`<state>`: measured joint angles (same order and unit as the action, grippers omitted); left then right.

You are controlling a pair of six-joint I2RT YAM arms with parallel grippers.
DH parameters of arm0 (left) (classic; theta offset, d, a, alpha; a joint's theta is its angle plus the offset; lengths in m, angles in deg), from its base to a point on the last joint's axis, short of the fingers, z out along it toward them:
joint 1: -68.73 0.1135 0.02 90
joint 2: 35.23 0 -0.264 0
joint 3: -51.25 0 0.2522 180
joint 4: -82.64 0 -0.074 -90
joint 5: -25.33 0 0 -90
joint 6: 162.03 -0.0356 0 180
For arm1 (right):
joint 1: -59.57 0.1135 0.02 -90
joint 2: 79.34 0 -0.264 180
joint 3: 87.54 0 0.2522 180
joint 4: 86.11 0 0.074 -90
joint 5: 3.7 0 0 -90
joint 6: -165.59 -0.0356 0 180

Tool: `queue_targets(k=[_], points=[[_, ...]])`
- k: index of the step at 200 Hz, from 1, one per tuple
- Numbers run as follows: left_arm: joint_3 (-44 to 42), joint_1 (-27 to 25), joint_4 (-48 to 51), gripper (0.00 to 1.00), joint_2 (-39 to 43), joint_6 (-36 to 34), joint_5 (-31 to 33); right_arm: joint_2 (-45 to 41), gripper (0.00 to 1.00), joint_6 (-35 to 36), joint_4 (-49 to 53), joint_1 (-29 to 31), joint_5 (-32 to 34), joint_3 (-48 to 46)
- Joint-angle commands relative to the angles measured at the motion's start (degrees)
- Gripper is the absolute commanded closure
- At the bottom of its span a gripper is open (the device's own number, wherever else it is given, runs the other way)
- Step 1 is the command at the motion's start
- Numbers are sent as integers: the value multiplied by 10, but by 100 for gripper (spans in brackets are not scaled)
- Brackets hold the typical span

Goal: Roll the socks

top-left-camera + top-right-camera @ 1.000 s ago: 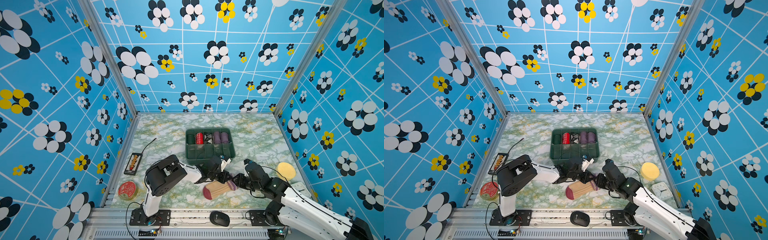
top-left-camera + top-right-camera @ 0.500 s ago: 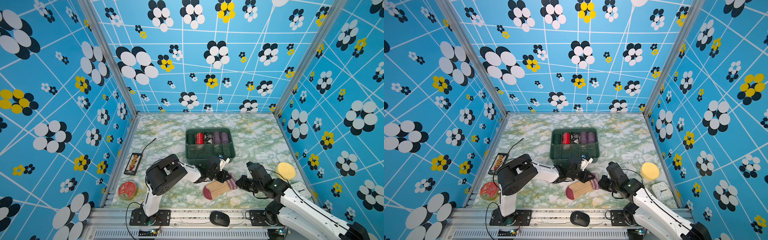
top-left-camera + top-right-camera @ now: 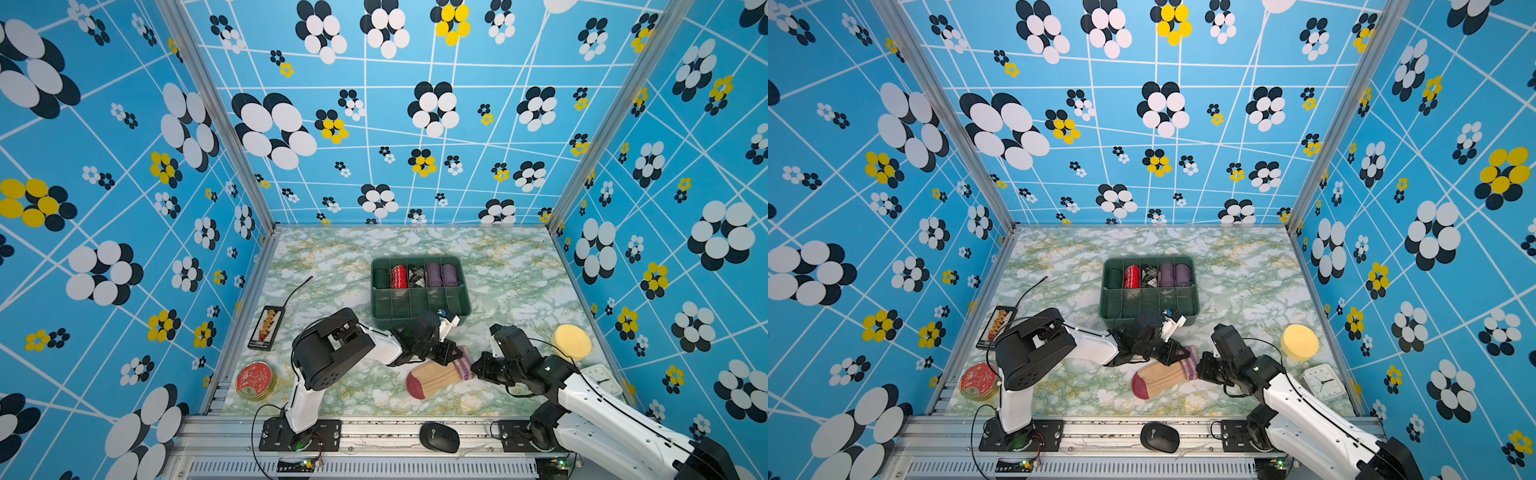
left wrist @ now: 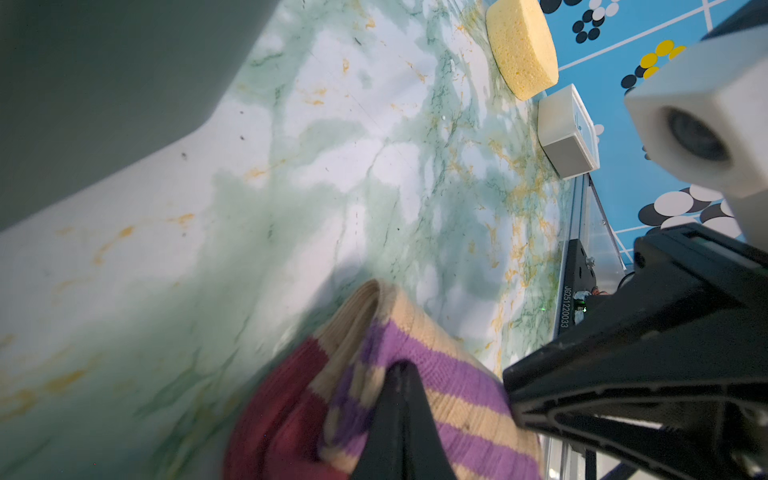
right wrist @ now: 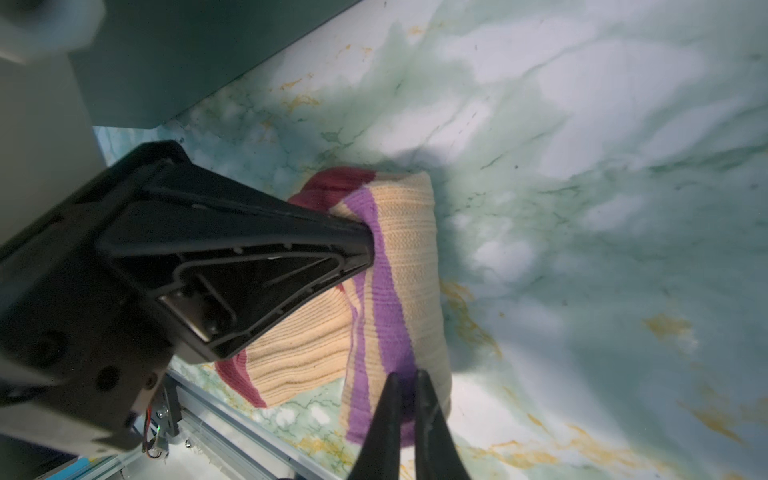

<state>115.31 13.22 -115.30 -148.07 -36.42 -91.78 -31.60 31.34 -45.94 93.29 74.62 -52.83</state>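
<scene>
Left claw [image 5: 368, 245]: jaws pressed together, tips buried in the cuff end of the socks [image 3: 436, 376], pinching the striped fabric where it doubles over.

Right claw [image 5: 407, 374]: narrow, only a sliver between the tips, with purple stripe nipped in it. It has the same cuff end, on the edge away from the left claw. The two claws sit just beside each other, almost tip to tip.

Out from the claws: the socks lie flat on the bench [image 3: 332, 266]. The tan body runs away from both claws to the maroon toe at the far end. The cuff is raised and turned over a little; the rest is not rolled. Judged: first turn of the roll, barely begun.

To do it well, as I read it:
- Carry both claws toward the toe together, at one height, so the fold lands square across the ribbing.
- Stay low over the bench, so the body is not dragged or the toe lifted.
- Each pinch needs both layers; whether the lower sock is caught I cannot tell.
- Soft knit will likely slacken if one claw leads.

Beyond: green tray [image 3: 415, 259] behind the left claw, near row empty. Yellow sponge [image 3: 571, 340] past the right claw, well apart.
</scene>
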Motion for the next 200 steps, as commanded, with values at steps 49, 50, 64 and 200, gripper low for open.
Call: queue_targets(k=[49, 50, 64, 200], points=[[8, 5, 97, 100, -33, -6, 6, 40, 86, 14, -12, -3, -20, 1], [8, 5, 98, 100, -33, -7, 6, 39, 86, 14, -12, -3, -20, 2], [13, 5, 111, 100, -30, -13, 5, 29, 83, 15, -5, -4, -15, 7], [19, 7, 145, 100, -23, -35, -17, -9, 61, -7, -56, -44, -57, -36]])
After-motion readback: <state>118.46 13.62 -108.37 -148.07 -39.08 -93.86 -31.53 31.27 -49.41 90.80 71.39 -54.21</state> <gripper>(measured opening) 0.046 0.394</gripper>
